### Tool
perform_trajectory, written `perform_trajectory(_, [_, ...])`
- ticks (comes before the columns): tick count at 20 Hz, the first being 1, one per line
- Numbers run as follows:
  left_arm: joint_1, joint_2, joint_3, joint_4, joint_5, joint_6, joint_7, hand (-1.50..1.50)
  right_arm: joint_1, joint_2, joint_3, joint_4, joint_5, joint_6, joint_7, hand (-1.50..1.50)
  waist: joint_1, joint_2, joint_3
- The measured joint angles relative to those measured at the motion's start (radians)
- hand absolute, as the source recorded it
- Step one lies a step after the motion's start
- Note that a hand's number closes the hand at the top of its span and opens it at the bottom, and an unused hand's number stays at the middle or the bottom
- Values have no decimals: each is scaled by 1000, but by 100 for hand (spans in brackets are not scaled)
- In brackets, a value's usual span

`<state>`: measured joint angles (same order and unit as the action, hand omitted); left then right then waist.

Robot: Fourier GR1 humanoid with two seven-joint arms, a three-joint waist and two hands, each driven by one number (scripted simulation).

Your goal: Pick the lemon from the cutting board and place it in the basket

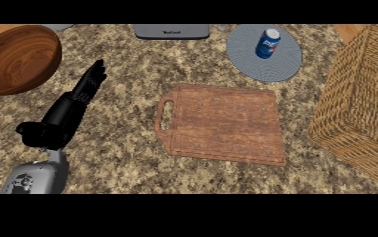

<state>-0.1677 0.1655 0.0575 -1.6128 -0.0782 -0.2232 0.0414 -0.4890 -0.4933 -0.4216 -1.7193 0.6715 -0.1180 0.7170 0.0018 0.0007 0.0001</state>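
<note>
A: We've got the cutting board (224, 124) sitting just right of centre in the frame, handle slot toward the left; its top shows only bare wood from where we look.

B: And the lemon? We can't spot it anywhere in this view; not on the board, not on the counter (125, 151) around it.

A: Right; the basket (353, 111) fills the right edge of the frame, woven and tan, just beside the board's right side; we can't see into it from this angle.

B: Over at the lower left we have the left hand (87, 87); fingers straight and pressed together, pointing toward the upper part of the frame, holding nothing; the grey forearm comes in from the lower left corner.

A: It's well apart from the board; it hangs over speckled stone, just below a wooden bowl (26, 57) in the upper left.

B: Top centre we see a grey appliance (171, 31) cut off by the edge; upper right of that, a grey round plate (277, 63) with a blue can (267, 43) on it.

A: The right hand doesn't show for us at all.
</note>
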Motion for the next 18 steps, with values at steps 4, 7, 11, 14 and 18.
perform_trajectory(4, [10,5,11,22,-4,-5,-33,0,11,-33,-46,115,-55,-13,-100,150,1,0,0])
perform_trajectory(7, [15,2,10,-4,5,-11,-8,0,46,-47,-81,194,-90,-32,-193,150,1,0,1])
perform_trajectory(11, [-2,-10,3,7,-8,0,-3,0,56,-59,-110,320,-104,-106,-330,150,2,1,1])
perform_trajectory(14, [-2,0,16,7,3,-13,-9,0,58,-77,-128,408,-112,-155,-428,150,2,1,1])
perform_trajectory(18, [-17,8,24,26,-1,-18,-15,0,50,-87,-142,503,-115,-232,-526,150,3,1,1])
